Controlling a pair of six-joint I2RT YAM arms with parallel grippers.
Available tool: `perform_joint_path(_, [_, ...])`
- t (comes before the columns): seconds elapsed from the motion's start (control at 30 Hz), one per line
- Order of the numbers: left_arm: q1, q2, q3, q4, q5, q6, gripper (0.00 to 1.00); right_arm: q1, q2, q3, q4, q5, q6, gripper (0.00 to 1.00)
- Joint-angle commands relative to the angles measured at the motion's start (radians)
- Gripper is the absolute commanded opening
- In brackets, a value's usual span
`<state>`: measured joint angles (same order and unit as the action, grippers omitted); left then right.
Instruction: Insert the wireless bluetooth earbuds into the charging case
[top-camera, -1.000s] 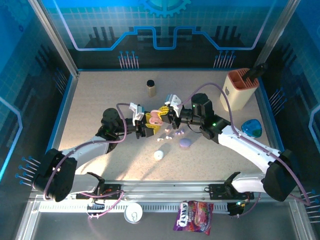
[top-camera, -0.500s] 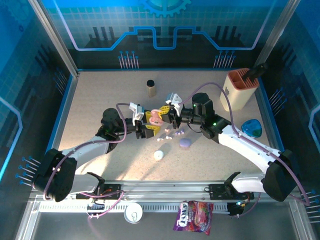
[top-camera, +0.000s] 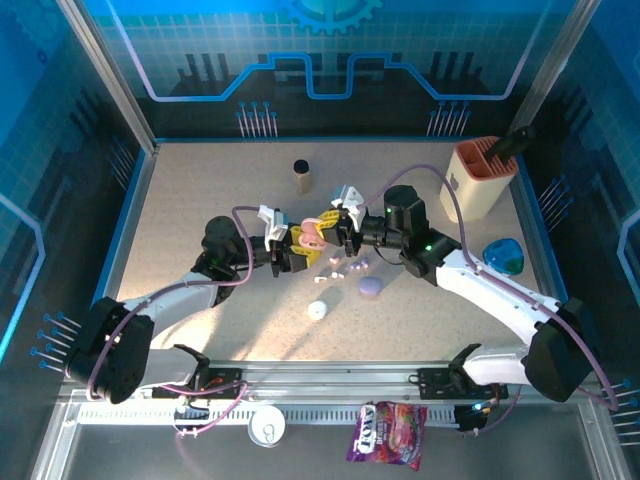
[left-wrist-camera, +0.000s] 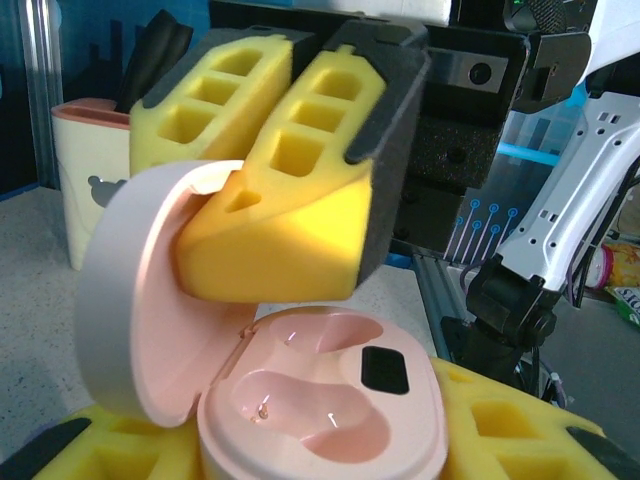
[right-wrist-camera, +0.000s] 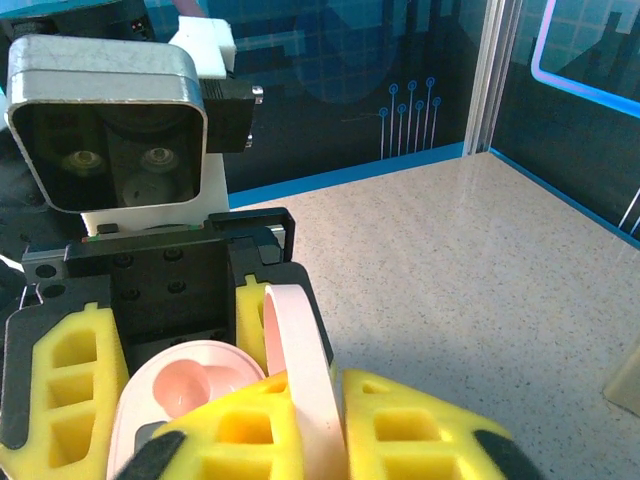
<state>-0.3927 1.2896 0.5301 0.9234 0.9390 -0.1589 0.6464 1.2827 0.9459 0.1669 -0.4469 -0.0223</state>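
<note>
The pink charging case (left-wrist-camera: 330, 400) is open and both of its wells are empty. My left gripper (left-wrist-camera: 320, 445) is shut on its base, with yellow foam pads on either side. The lid (right-wrist-camera: 300, 350) stands upright between the yellow fingers (left-wrist-camera: 300, 200) of my right gripper (right-wrist-camera: 330, 420), which pinches it. From above, the left gripper (top-camera: 295, 252) and right gripper (top-camera: 338, 225) meet at the case (top-camera: 312, 235) near the table's middle. Several tiny earbuds (top-camera: 336, 264) lie loose on the table just in front of the case.
A purple case (top-camera: 370, 287) and a round white case (top-camera: 317, 310) lie nearer the front. A brown bottle (top-camera: 302, 175) stands behind, with a peach holder (top-camera: 482, 178) at the back right and a blue object (top-camera: 503, 257) by the right wall.
Both grippers stay at the pink case. The case has shifted only very slightly.
</note>
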Motion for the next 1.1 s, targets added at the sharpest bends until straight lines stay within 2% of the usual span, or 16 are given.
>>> perform_joint_path(0.0, [0.000, 0.008, 0.005, 0.028, -0.010, 0.015, 0.37, -0.014, -0.042, -0.016, 0.066, 0.024, 0.027, 0.31])
perform_joint_path(0.07, [0.006, 0.009, -0.002, 0.033, -0.029, 0.023, 0.37, -0.024, -0.076, -0.042, 0.097, 0.014, 0.062, 0.47])
perform_joint_path(0.17, [0.022, 0.018, -0.014, 0.062, -0.061, 0.018, 0.36, -0.059, -0.131, -0.105, 0.168, -0.010, 0.133, 0.62])
perform_joint_path(0.23, [0.035, 0.026, -0.023, 0.098, -0.075, 0.002, 0.35, -0.083, -0.167, -0.148, 0.199, -0.005, 0.185, 0.69])
perform_joint_path(0.33, [0.054, 0.033, -0.035, 0.148, -0.096, -0.023, 0.35, -0.131, -0.207, -0.208, 0.220, 0.048, 0.291, 0.73])
perform_joint_path(0.4, [0.062, 0.032, -0.040, 0.162, -0.104, -0.028, 0.35, -0.168, -0.208, -0.221, 0.170, 0.086, 0.377, 0.72])
perform_joint_path(0.5, [0.070, 0.021, -0.044, 0.164, -0.110, -0.028, 0.35, -0.207, -0.165, -0.193, 0.009, 0.126, 0.423, 0.69])
perform_joint_path(0.6, [0.075, 0.006, -0.047, 0.163, -0.116, -0.027, 0.35, -0.218, -0.066, -0.120, -0.192, 0.159, 0.460, 0.65])
perform_joint_path(0.67, [0.077, -0.005, -0.053, 0.159, -0.122, -0.023, 0.35, -0.211, 0.000, -0.104, -0.249, 0.167, 0.513, 0.62])
perform_joint_path(0.87, [0.078, -0.010, -0.063, 0.162, -0.130, -0.019, 0.35, -0.160, 0.168, -0.136, -0.202, 0.176, 0.766, 0.45])
perform_joint_path(1.07, [0.078, -0.014, -0.063, 0.151, -0.121, -0.014, 0.35, -0.059, 0.293, -0.121, -0.143, 0.232, 0.891, 0.42])
